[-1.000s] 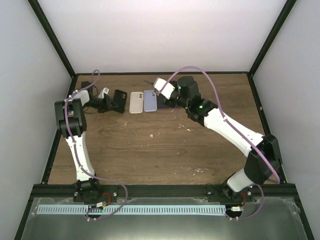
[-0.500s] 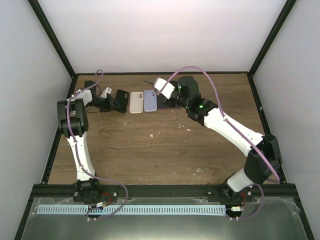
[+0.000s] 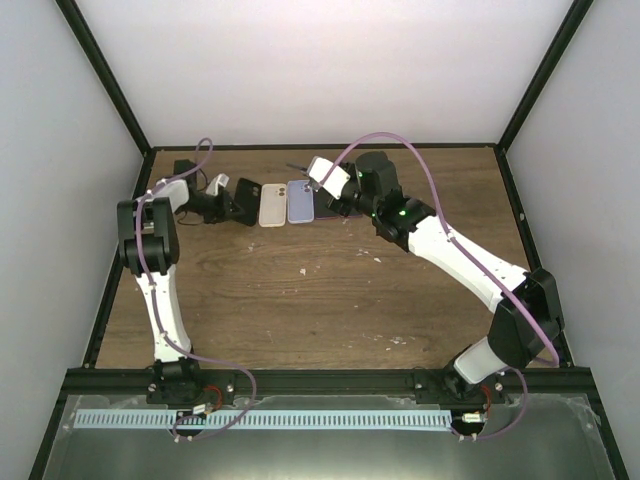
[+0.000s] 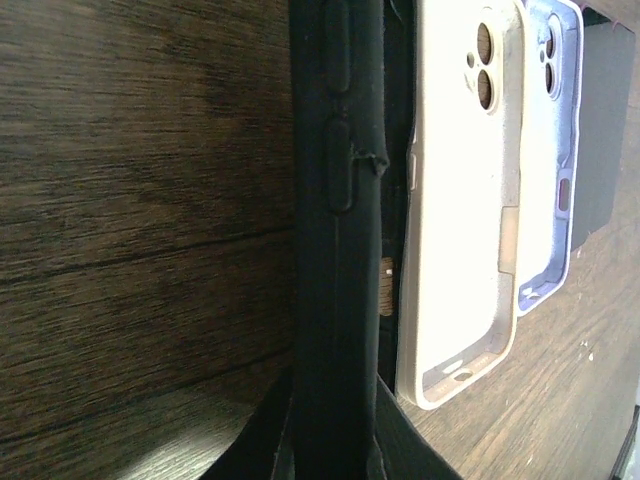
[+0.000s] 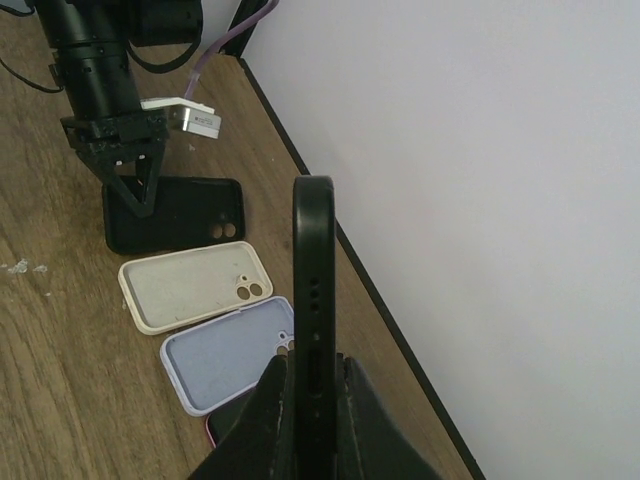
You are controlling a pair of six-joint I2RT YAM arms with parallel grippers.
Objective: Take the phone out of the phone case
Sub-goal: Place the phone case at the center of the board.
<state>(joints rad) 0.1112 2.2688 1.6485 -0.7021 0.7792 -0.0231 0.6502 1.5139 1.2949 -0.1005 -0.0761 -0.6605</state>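
Observation:
My right gripper (image 5: 312, 385) is shut on a black phone (image 5: 312, 270) and holds it on edge above the table's back; in the top view this gripper (image 3: 342, 205) is right of the cases. My left gripper (image 4: 335, 440) is shut on the edge of a black phone case (image 4: 335, 200), which lies low at the back left (image 3: 246, 200). The right wrist view shows that case (image 5: 175, 215) tilted on the wood with the left gripper (image 5: 135, 190) at its end.
A cream case (image 3: 272, 204) and a lavender case (image 3: 299, 201) lie side by side right of the black case, both hollow side up. A dark pink-edged object (image 5: 225, 425) lies beside the lavender case. The back rail (image 3: 320, 147) and wall are close behind.
My left gripper has shifted the black case a little to the right, closer to the cream case. The right arm with the phone has stayed put.

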